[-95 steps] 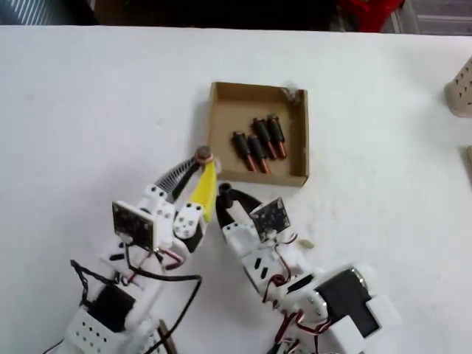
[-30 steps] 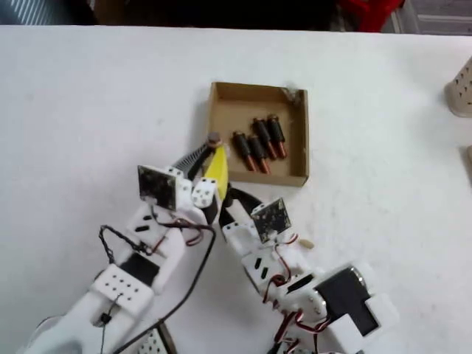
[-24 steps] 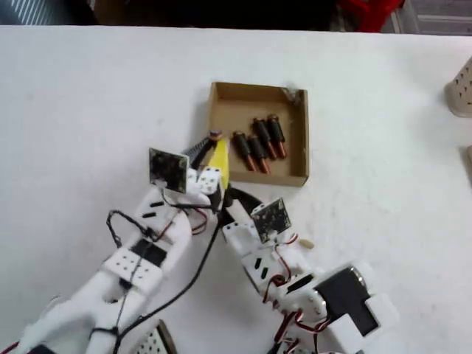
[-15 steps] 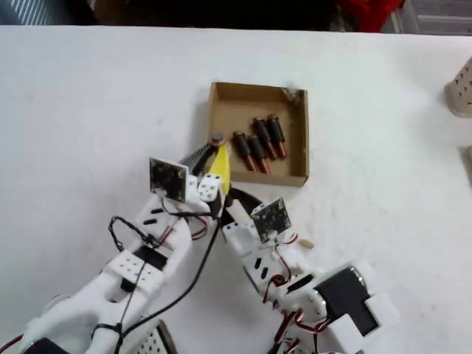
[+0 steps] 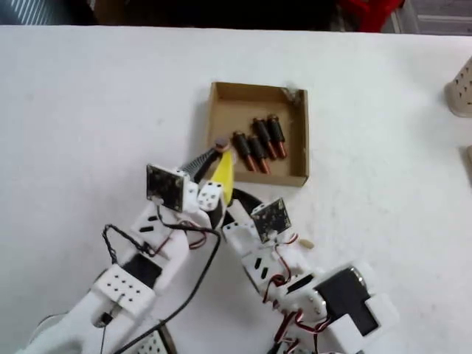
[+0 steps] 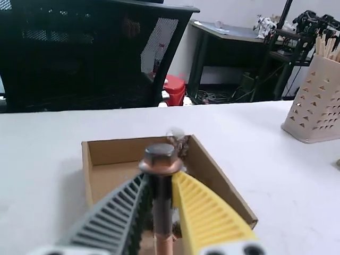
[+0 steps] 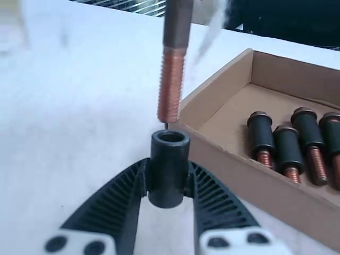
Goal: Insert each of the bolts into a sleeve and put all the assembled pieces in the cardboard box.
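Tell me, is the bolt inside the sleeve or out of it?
Out. The bolt ends with its threaded tip above the sleeve, whose open mouth is empty; the right hand holds the sleeve upright.

The box (image 5: 236, 110) is sitting in the middle of the table (image 5: 88, 96), on the far side of both arms. Four assembled pieces (image 5: 264, 139) are lying side by side in it, toward its near wall. The left gripper (image 5: 219, 153) is hanging at the box's near-left corner, holding a bolt (image 6: 158, 159) upright. Just on its near side, the right gripper (image 7: 169, 169) is holding a sleeve (image 7: 170, 183) upright beside the box's wall. The bolt's tip is hanging just above the sleeve's mouth, apart from it. A holder (image 5: 461, 88) is standing at the table's far right edge.
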